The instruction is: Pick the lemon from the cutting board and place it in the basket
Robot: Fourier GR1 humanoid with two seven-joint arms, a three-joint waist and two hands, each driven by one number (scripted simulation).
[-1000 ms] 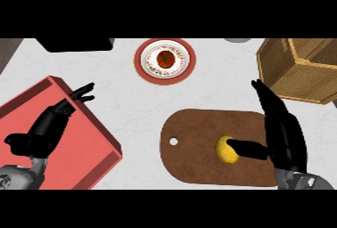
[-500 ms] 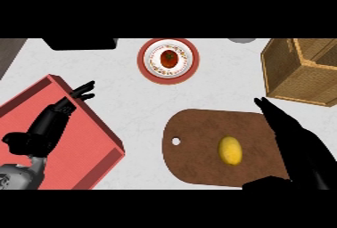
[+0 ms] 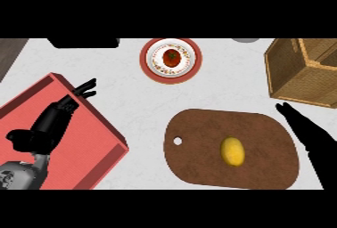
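Lemon (image 3: 232, 151) lies free on the cutting board (image 3: 197, 156), right of board centre, long axis running toward and away from the robot. Right hand (image 3: 309, 133) just off the board's right edge, fingers straight, empty; much nearer than the left hand (image 3: 84, 87). Left rests open over red tray (image 3: 99, 156). Basket (image 3: 296, 73) beyond the board's far-right corner, cut off at frame edge; right wrist out of view.

Yellow lemon (image 3: 232, 151) on a dark brown board (image 3: 197, 160), tan woven basket (image 3: 296, 75), red tray (image 3: 92, 151), red-rimmed white plate (image 3: 150, 67) with a speckled band, pale marbled counter (image 3: 132, 102).
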